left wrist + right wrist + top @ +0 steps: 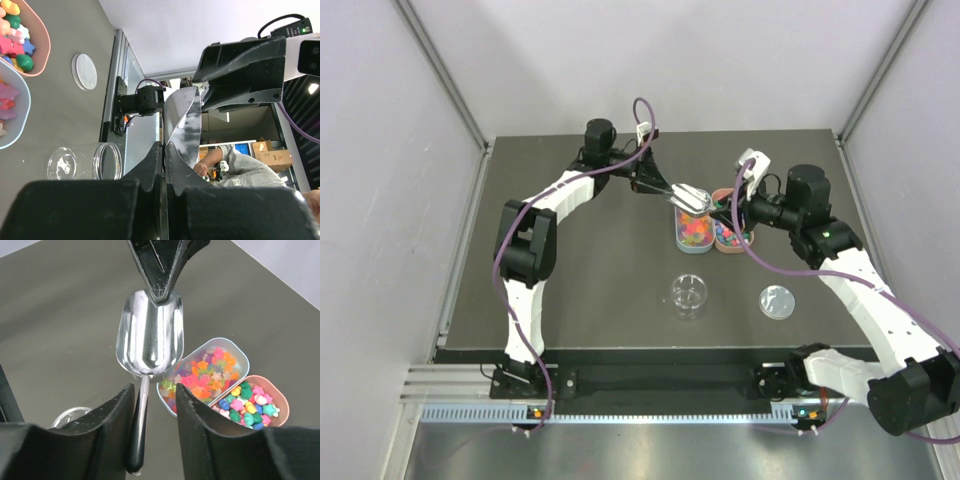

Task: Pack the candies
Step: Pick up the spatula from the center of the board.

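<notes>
With the left gripper (159,292) clamped on the scoop (150,340) above the candies (210,372) in two trays (243,356) near the bench's (570,300) middle, the right gripper (155,390), jaws apart astride the handle (142,430), should close squarely before the left releases.

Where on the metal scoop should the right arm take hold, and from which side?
Grip the slim dark handle, coming from its free end. The left gripper clamps the far rim of the scoop bowl, and the handle lies between the open jaws of the right gripper.
</notes>
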### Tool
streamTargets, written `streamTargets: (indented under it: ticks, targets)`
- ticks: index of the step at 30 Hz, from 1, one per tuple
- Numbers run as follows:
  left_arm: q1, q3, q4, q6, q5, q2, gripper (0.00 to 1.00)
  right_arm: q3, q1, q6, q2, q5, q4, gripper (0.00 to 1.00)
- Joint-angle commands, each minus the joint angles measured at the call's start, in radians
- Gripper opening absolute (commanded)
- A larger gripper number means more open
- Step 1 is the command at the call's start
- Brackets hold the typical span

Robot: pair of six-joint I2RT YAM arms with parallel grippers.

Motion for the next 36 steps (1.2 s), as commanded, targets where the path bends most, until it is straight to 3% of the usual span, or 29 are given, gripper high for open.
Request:
streamTargets:
  ticks: [1, 6, 9, 11, 19, 20, 21, 25, 28, 31, 34, 36]
  targets:
    - [-0.020, -0.005, 0.022, 0.013, 0.120, -0.069, 0.00, 0.007, 0.018, 0.009, 0.005, -0.008, 0.060, 0.38]
    - [-0.027, -0.006, 0.025, 0.013, 0.123, -0.068, 0.00, 0.016, 0.021, -0.001, 0.002, -0.020, 0.048, 0.22]
    - [-0.029, -0.006, 0.031, 0.007, 0.120, -0.068, 0.00, 0.019, 0.021, -0.011, -0.007, -0.020, 0.031, 0.06]
    - [-0.032, -0.006, 0.040, 0.004, 0.120, -0.063, 0.00, 0.019, 0.021, -0.019, -0.018, -0.014, 0.016, 0.01]
    - [-0.037, -0.011, 0.074, -0.021, 0.105, -0.057, 0.01, 0.022, 0.021, -0.047, -0.039, -0.011, -0.021, 0.00]
    - [-0.035, -0.011, 0.082, -0.022, 0.100, -0.057, 0.09, 0.026, 0.023, -0.065, -0.045, -0.008, -0.028, 0.00]
    - [-0.033, -0.009, 0.098, -0.024, 0.083, -0.059, 0.29, 0.030, 0.021, -0.079, -0.050, -0.003, -0.051, 0.00]
    - [-0.020, 0.000, 0.118, -0.025, 0.068, -0.054, 0.55, 0.064, 0.021, -0.148, -0.070, 0.010, -0.142, 0.00]
    - [0.000, 0.026, 0.119, -0.038, 0.054, -0.042, 0.64, 0.061, 0.020, -0.163, -0.090, 0.026, -0.179, 0.00]
    - [0.009, 0.066, 0.128, -0.036, 0.054, -0.028, 0.65, 0.050, 0.018, -0.139, -0.102, 0.067, -0.206, 0.00]
    - [0.023, 0.075, 0.131, -0.021, 0.031, -0.019, 0.66, 0.049, 0.003, -0.091, -0.096, 0.180, -0.225, 0.00]
    - [0.037, 0.072, 0.094, 0.029, 0.016, -0.013, 0.75, 0.050, -0.017, -0.068, -0.090, 0.293, -0.234, 0.00]
